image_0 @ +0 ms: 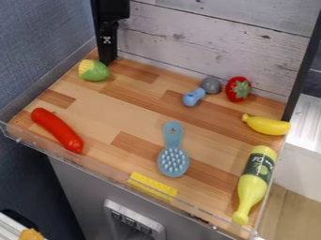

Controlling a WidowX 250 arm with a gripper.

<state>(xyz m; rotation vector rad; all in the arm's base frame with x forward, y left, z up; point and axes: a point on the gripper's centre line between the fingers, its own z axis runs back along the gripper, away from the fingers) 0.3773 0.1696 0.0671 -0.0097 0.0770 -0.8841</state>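
The black claw (111, 60) hangs at the upper left of the tabletop (132, 110), near the back wall (182, 42) of pale wooden boards. I cannot tell if it is released or clenched. The nearest thing to it is the green and yellow toy corn (95, 71), which lies just beside, on the left in the view. Near the front left corner there is a long red toy (57, 129), lying slanted. In the front middle lies a blue brush (173, 157), its bristles facing up, and near it a yellow strip (152, 186) by the clear front rim. At the back, a small blue toy (194, 97) is next to a grey rounded piece (211, 85), with a red strawberry (237, 89) to the right. A yellow banana (268, 125) lies by the right edge, and nearer the front a yellow-green bottle (252, 185) lies on its side.
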